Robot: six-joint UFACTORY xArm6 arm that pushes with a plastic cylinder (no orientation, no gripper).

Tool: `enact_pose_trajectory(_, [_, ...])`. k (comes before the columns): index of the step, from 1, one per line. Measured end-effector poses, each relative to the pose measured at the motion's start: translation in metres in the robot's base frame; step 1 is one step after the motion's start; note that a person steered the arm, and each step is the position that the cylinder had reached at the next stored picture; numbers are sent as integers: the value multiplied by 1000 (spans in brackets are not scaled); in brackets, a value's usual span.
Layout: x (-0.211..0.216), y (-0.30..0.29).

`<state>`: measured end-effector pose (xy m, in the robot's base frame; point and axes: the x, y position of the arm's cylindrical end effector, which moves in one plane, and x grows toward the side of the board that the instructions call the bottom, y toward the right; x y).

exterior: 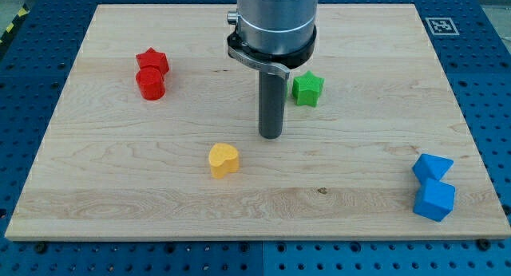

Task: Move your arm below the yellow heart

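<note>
**Tip at 1 o'clock of the heart**

Tip [271, 136] down on the table [359, 188], near the yellow heart [223, 159] but apart from it, at its 1 o'clock. Green star [306, 88] at the tip's 1 o'clock. No claw fitted, only a rod. Heart near table centre.

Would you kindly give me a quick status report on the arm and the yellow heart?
My tip sits up-right of yellow heart, apart. Not yet below it. Board beneath heart holds no blocks.

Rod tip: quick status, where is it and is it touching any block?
My tip: touching nothing, up and to the view's right of the yellow heart, not yet below it.
</note>
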<state>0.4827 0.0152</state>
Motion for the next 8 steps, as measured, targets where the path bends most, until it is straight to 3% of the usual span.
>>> enact_pose_trajectory(1, [4, 0])
enact_pose_trajectory(4, [87, -10])
enact_pose_trajectory(8, [89, -58])
